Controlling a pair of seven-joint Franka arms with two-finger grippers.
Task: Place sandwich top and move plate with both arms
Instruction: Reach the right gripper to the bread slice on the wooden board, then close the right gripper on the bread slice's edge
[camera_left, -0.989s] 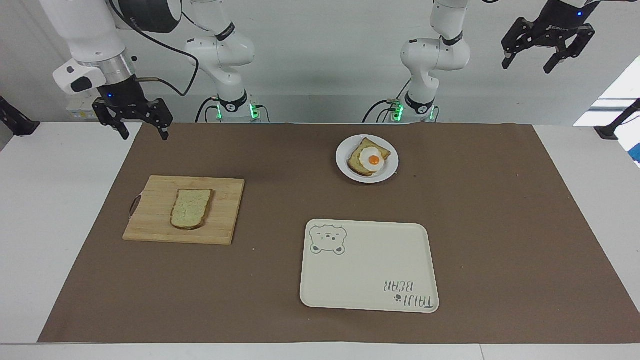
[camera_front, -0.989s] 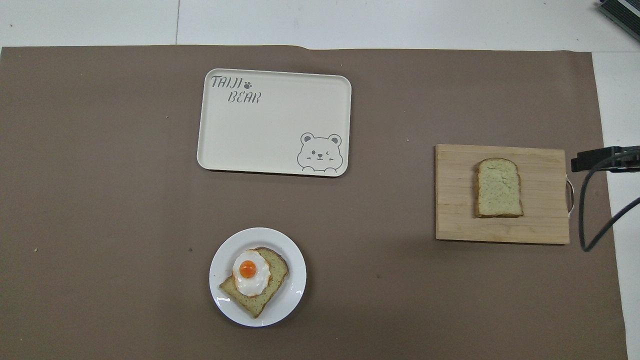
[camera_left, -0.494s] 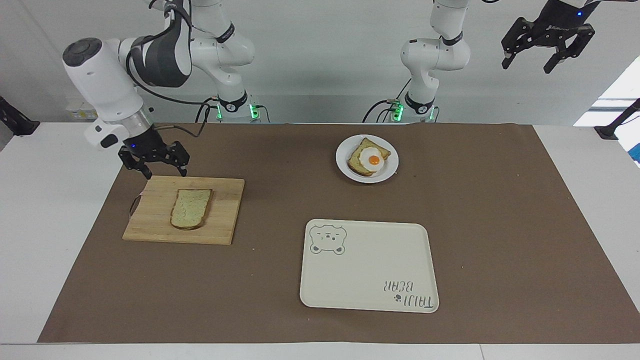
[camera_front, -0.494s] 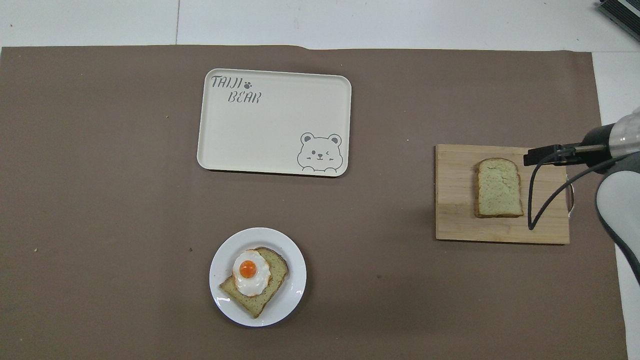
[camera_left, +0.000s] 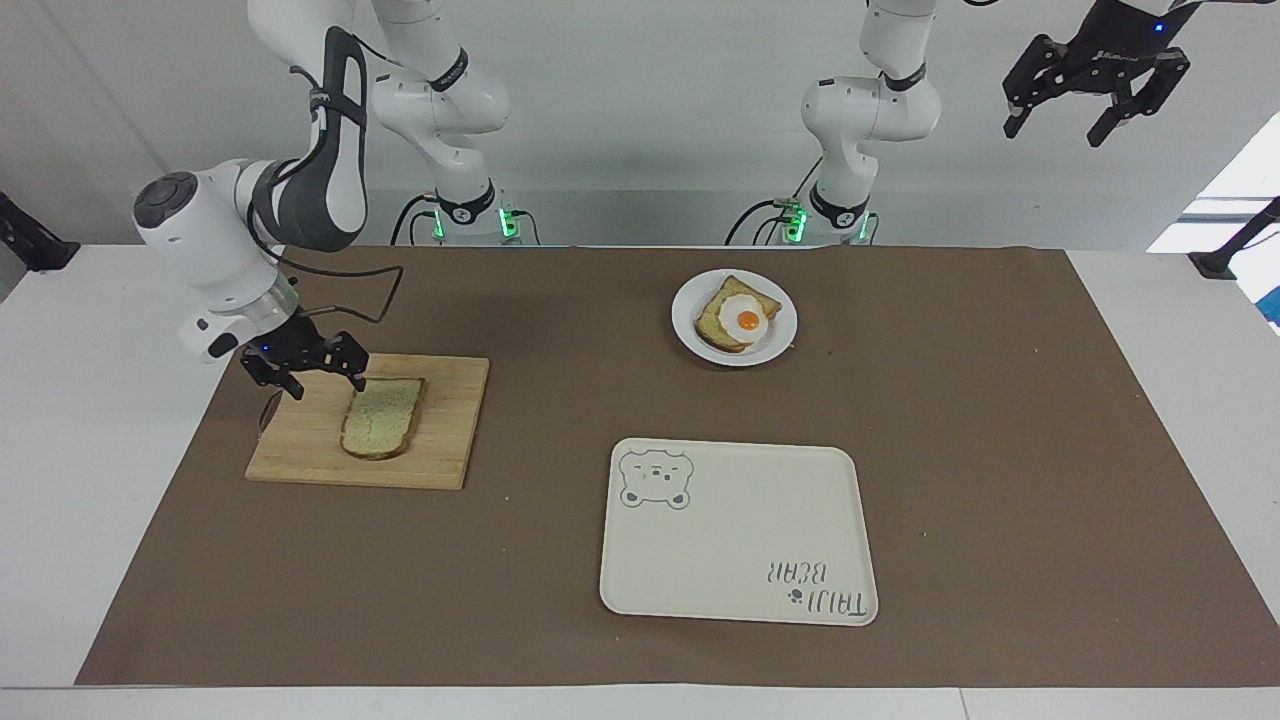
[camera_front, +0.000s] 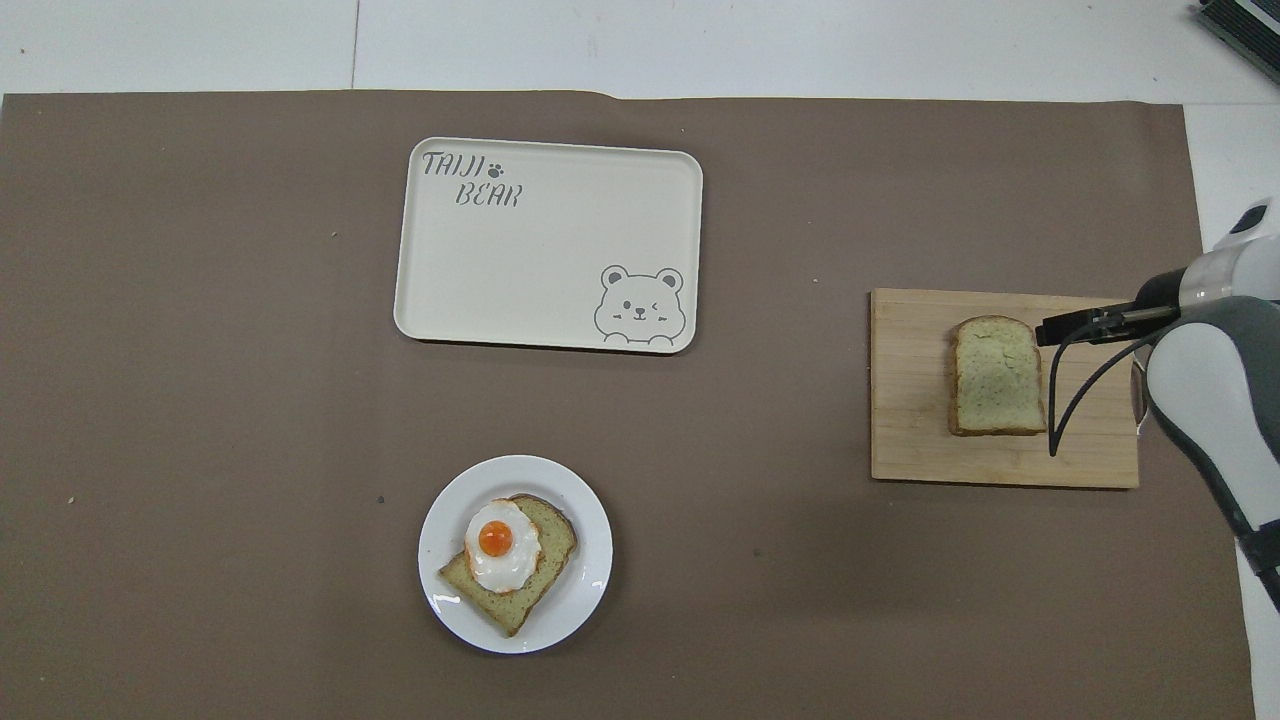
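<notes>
Right gripper (camera_left: 330, 385): low over the cutting board's edge at the right arm's end of the table, tilted down toward the bread. Its fingers (camera_left: 359, 381) stand spread apart and hold nothing. One fingertip hangs above the crust edge of the sandwich top and does not touch it.

Sandwich top (camera_left: 381, 417): a plain speckled slice with a brown crust, flat on the wooden cutting board (camera_left: 446, 423), roughly in the board's middle. The right gripper hangs above and just beside it, on the side toward the right arm's end of the table.

Cutting board: flat on the brown mat (camera_left: 1000, 450), toward the right arm's end of the table, with a small metal handle on its outer short edge.

Left gripper (camera_left: 1100, 115): raised high above the left arm's end of the table, well apart from everything on it, fingers spread and empty. This arm waits.

Plate (camera_left: 783, 339): small, round, white, on the mat near the robots, well apart from both grippers. It carries a bread slice (camera_left: 712, 322) topped with a fried egg (camera_left: 743, 318).

Tray (camera_left: 730, 550): cream, rectangular, with a bear drawing and "TAIJI BEAR" lettering. It lies on the mat farther from the robots than the plate, with nothing on it.
</notes>
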